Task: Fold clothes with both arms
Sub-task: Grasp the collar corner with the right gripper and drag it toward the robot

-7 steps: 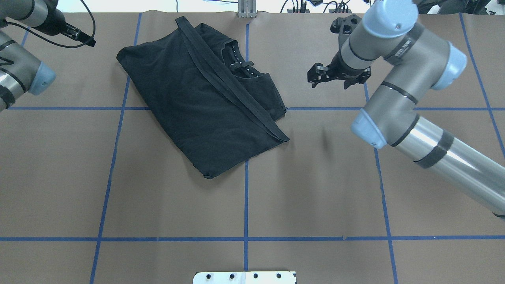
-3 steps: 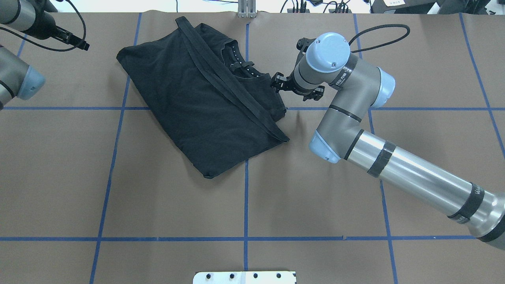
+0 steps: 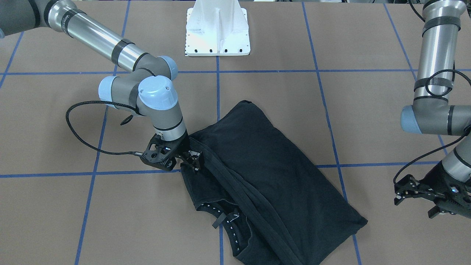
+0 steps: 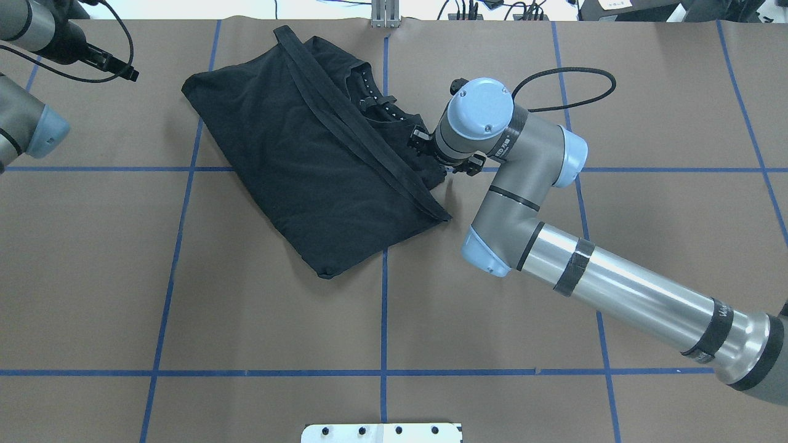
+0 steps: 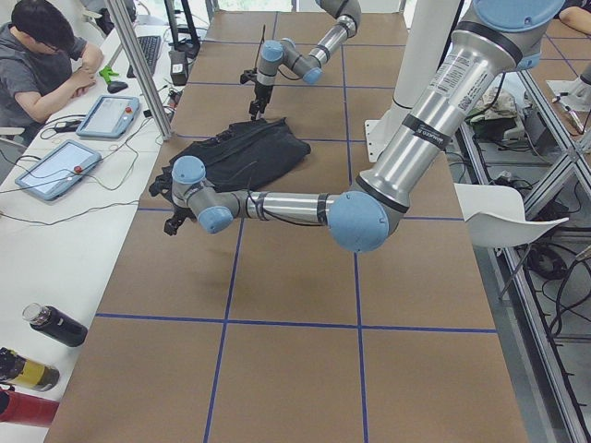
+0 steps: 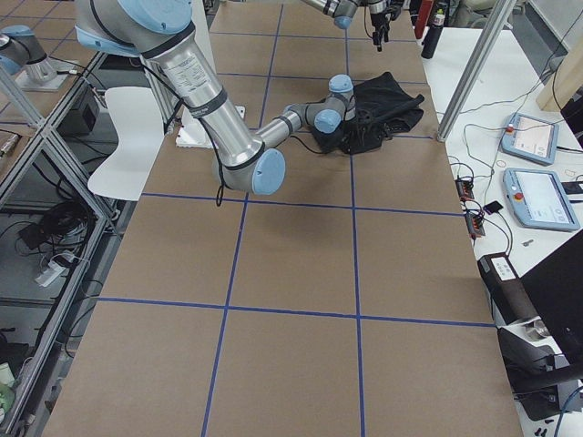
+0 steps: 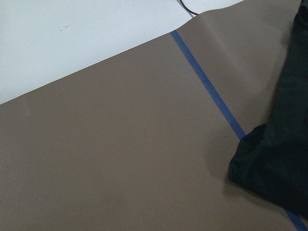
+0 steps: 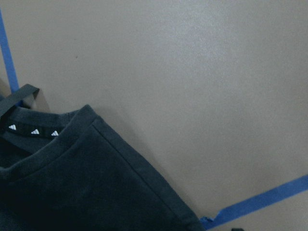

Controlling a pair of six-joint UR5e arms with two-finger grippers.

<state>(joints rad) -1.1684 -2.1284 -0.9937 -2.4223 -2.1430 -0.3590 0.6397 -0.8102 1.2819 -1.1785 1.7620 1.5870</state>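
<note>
**Brown table, folded shirt, right gripper at its edge**

Brown paper is seen over the table [image 4: 246, 320], marked into squares by blue tape lines [image 4: 383, 307]. A black T-shirt [image 4: 308, 166] is laid folded and slanted on the half far from the robot, mostly left of the centre line, plain side up. Its collar [image 4: 377, 104], with small white marks, is exposed at the far right corner. A hem strip [image 4: 363, 144] is run diagonally across the top. The right arm [image 4: 615, 289] is stretched in from the near right. The right gripper [image 3: 193, 161] is set low at the shirt's right edge, just beside the collar. Its fingers are spread; whether cloth is touched cannot be told. The left gripper [image 3: 417, 204] is held apart from the shirt, off its far left corner, fingers also spread. That corner, bare paper and a white surface beyond it are shown by the left wrist camera. A white base [image 3: 217, 29] is bolted at the near edge. A seated person [image 5: 37, 55] and a tablet [image 5: 111, 115] are seen at a side bench beyond the far edge.
</note>
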